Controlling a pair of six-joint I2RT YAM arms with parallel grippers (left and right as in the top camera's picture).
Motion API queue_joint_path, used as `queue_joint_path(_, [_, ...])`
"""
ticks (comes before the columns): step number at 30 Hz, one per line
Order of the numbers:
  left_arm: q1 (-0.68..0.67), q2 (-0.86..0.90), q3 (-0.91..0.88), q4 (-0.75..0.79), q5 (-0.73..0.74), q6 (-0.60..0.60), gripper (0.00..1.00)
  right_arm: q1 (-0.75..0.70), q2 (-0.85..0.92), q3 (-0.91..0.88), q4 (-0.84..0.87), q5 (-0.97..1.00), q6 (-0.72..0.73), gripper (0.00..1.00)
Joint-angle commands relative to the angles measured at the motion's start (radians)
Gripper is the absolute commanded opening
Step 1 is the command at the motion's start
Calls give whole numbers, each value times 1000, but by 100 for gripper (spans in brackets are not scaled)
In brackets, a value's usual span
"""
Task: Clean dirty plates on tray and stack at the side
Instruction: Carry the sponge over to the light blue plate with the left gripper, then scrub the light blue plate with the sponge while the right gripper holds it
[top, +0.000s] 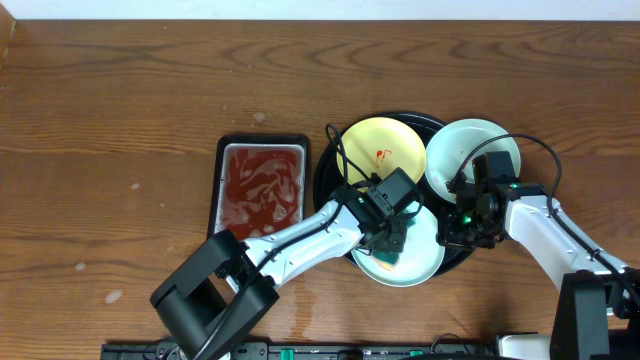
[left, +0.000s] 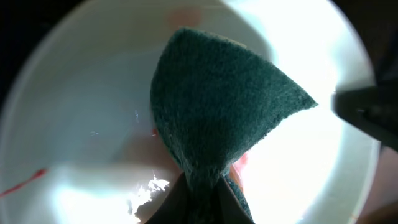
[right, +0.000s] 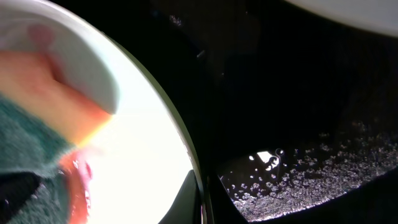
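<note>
The black tray (top: 328, 172) holds a pale yellow plate (top: 385, 148) with a red smear at its back. A mint-white plate (top: 425, 262) lies at the tray's front. Another white plate (top: 470, 152) overlaps the right rim. My left gripper (top: 393, 238) is shut on a green sponge (left: 217, 106) that presses on the front plate (left: 81, 124); a thin red streak (left: 25, 182) stays near its edge. My right gripper (top: 462, 232) is shut on that plate's right rim (right: 155, 112), one finger (right: 186, 199) inside it. The tray floor (right: 298, 124) is wet.
A small rectangular metal tray (top: 262, 185) of red liquid sits just left of the black tray. Bare wooden table (top: 120, 120) spreads to the left and back. Both arms cross the table's front.
</note>
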Motion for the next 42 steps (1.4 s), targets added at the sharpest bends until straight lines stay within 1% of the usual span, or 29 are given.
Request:
queue_joint_path(1, [29, 7, 1, -60, -153, -9, 7, 10, 7, -4, 3, 34, 11, 1])
queue_joint_path(4, [51, 7, 2, -92, -143, -11, 7, 10, 7, -4, 2, 33, 11, 1])
queue_joint_path(6, [56, 7, 2, -107, -113, -33, 7, 10, 7, -4, 2, 33, 11, 1])
queue_joint_path(9, [51, 7, 2, -89, 31, -31, 7, 10, 7, -4, 3, 34, 11, 1])
queue_joint_path(13, [27, 7, 2, -5, 268, -9, 7, 10, 7, -4, 3, 33, 11, 1])
queue_joint_path(14, [19, 7, 2, 18, 301, -8, 8, 10, 7, -4, 3, 33, 11, 1])
queue_joint_path(16, [1, 7, 2, 46, 322, -9, 8, 10, 7, -4, 3, 34, 11, 1])
queue_joint_path(19, [-19, 8, 2, 56, 314, -9, 7, 10, 7, -4, 2, 34, 11, 1])
queue_joint_path(22, [-23, 8, 1, 47, 259, -14, 8, 10, 7, -4, 2, 33, 11, 1])
queue_joint_path(26, [-23, 8, 1, 31, 140, -25, 8, 10, 7, -4, -1, 33, 11, 1])
queue_joint_path(29, [-23, 10, 1, 4, 13, -27, 7, 10, 7, -4, -2, 33, 11, 1])
queue_joint_path(32, [-23, 21, 1, -26, -107, -58, 8, 10, 7, -4, -5, 33, 11, 1])
queue_joint_path(37, [-7, 37, 2, -55, -133, -57, 7, 10, 7, -4, -11, 34, 11, 1])
queue_joint_path(42, [47, 14, 3, -105, -174, -43, 8, 10, 7, -4, -13, 34, 11, 1])
